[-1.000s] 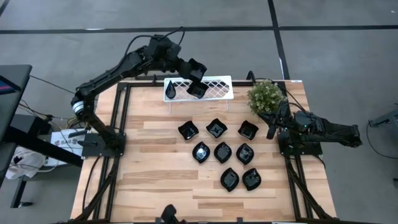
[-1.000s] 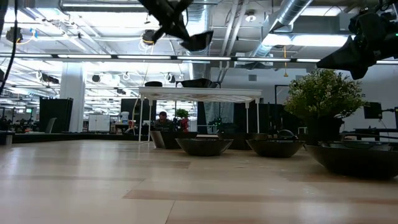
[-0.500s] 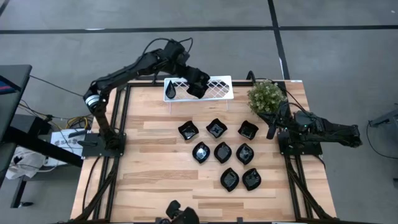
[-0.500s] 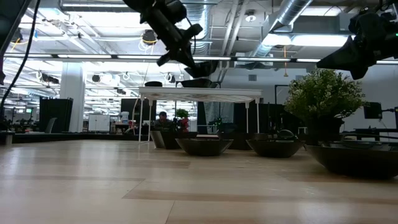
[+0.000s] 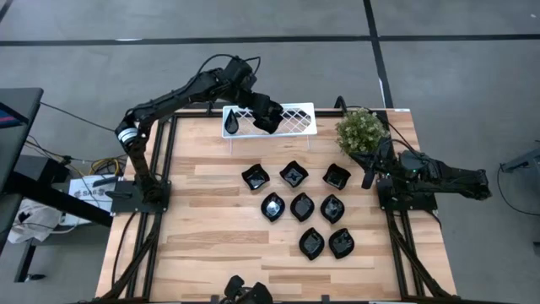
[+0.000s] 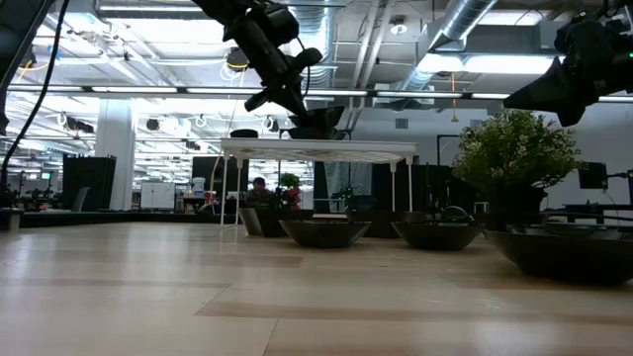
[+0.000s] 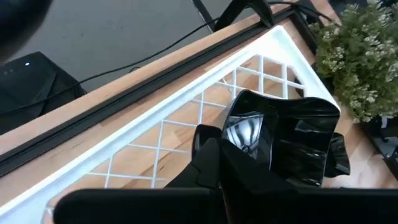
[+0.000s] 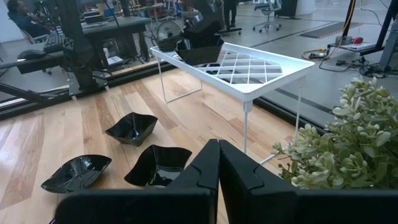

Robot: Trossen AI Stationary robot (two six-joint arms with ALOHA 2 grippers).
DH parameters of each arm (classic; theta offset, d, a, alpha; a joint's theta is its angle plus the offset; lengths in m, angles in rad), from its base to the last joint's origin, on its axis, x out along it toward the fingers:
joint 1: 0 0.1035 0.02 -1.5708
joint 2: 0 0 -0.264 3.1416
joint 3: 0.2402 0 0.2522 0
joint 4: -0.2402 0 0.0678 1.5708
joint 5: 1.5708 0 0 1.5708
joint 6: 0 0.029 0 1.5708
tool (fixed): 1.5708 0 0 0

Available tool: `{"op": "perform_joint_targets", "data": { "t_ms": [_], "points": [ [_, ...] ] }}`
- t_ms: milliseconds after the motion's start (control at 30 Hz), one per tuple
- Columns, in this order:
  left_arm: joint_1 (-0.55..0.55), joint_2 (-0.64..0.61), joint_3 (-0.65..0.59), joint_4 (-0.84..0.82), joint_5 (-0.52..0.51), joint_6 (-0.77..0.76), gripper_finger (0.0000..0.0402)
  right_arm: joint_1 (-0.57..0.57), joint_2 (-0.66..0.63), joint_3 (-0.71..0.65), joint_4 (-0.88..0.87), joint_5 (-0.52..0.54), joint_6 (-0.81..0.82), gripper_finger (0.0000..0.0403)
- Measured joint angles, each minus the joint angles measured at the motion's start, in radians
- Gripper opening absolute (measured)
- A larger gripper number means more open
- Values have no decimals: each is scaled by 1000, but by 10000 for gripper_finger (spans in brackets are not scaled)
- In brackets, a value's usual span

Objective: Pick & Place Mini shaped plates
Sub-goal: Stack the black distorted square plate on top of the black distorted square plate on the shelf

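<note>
My left gripper (image 5: pixel 261 111) is over the white lattice rack (image 5: pixel 295 118) at the table's far edge, shut on a glossy black wavy-edged square plate (image 7: pixel 283 140). In the low view this plate (image 6: pixel 316 130) is down at the rack's top (image 6: pixel 376 144). A teardrop plate (image 5: pixel 230 124) lies on the rack's left end. Several more black mini plates (image 5: pixel 302 207) rest on the table's wood in the middle. My right gripper (image 8: pixel 219 163) waits shut at the right edge, beside the green plant (image 5: pixel 361 131). My left gripper pinches the square plate's rim (image 7: pixel 231 138) on the side nearest the arm, between its two fingers (image 7: pixel 208 155). It comes slanting down from the table's left. The plate is tilted, its hollow up, its underside at another black plate on the rack; whether it rests there I cannot tell.
The rack stands on thin white legs (image 6: pixel 239 188) above the table. The plant stands at the far right corner, close to the rack's right end. Bare wood (image 5: pixel 202 236) lies at the near left of the table.
My left gripper has come down toward the rack and tipped more steeply, still shut on the square plate. The plate has sunk from well above the rack to its top. The right arm has kept still.
</note>
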Motion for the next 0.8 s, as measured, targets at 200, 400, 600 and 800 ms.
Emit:
{"op": "perform_joint_targets", "data": {
  "t_ms": [200, 400, 600, 800],
  "points": [
    [-7, 1, 1, -23, 1, -23, 4, 0, 0, 0, 0, 0, 0, 1],
    [-17, 1, 1, -28, 1, -32, 4, 0, 0, 0, 0, 0, 0, 1],
    [-29, 1, 1, -36, 1, -32, 4, 0, 0, 0, 0, 0, 0, 1],
    [-33, 1, 1, -40, 4, -31, 4, 0, 0, 0, -1, 0, 0, 1]
  ]
}}
